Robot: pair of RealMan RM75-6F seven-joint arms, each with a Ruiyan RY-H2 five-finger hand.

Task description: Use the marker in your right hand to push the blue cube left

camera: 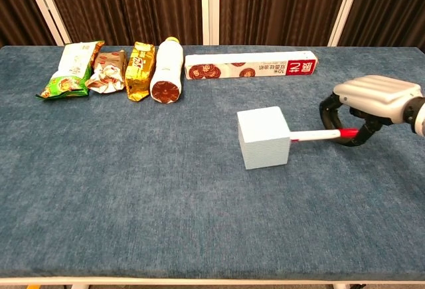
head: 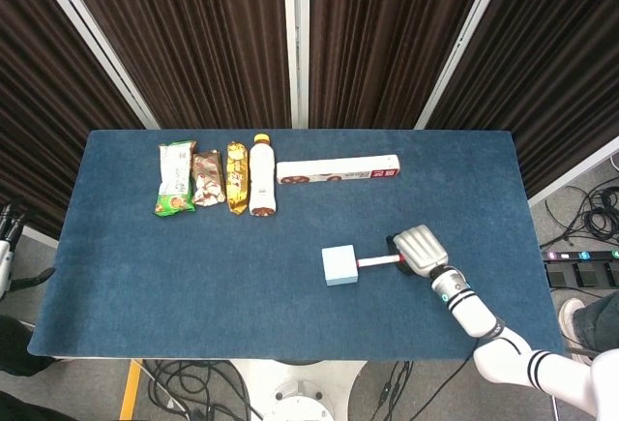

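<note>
The pale blue cube point(head: 339, 265) point(camera: 263, 137) sits on the blue table, right of centre and turned slightly askew. My right hand point(head: 418, 250) point(camera: 369, 101) grips a red and white marker point(head: 377, 262) point(camera: 317, 135), held level and pointing left. The marker's tip touches the cube's right face. My left hand point(head: 8, 247) hangs off the table's left edge at the frame border, with its fingers apart and nothing in them; the chest view does not show it.
Along the far side lie a green snack pack point(head: 175, 179), a brown packet point(head: 207, 177), a gold packet point(head: 236, 177), a bottle on its side point(head: 261, 175) and a long wrap box point(head: 338, 169). Cables point(head: 590, 208) run on the floor to the right.
</note>
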